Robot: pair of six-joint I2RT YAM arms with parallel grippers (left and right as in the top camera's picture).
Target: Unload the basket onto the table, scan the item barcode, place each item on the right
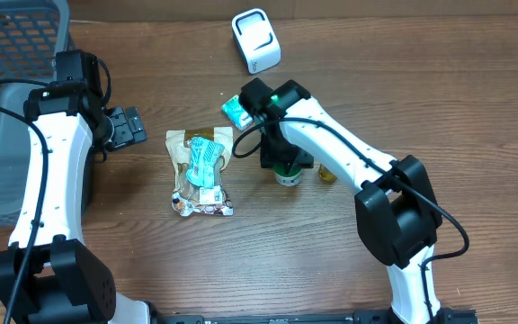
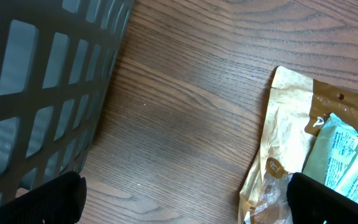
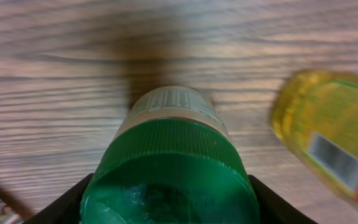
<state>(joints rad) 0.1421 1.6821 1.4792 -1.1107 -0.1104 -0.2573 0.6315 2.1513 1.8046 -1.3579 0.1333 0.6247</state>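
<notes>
A jar with a green ribbed lid (image 3: pixel 169 168) is held just above the wooden table, with small print on its label. My right gripper (image 3: pixel 169 205) reaches down over it, and both black fingers (image 3: pixel 67 208) press against the lid's sides. From overhead, the jar (image 1: pixel 288 176) peeks out under that right gripper (image 1: pixel 285 164). A white barcode scanner (image 1: pixel 256 40) sits at the table's back, apart from the jar. My left gripper (image 1: pixel 129 126) hovers open near the basket, holding nothing, and in its wrist view the left gripper (image 2: pixel 185 199) spans bare wood.
A yellow bottle (image 1: pixel 328 173) with a barcode lies just right of the jar, also seen as the yellow bottle (image 3: pixel 331 137). A tan snack bag (image 1: pixel 201 171) with a teal packet on it lies mid-table. Another teal packet (image 1: pixel 234 112) sits by the right arm. A grey basket (image 1: pixel 7 54) fills the far left.
</notes>
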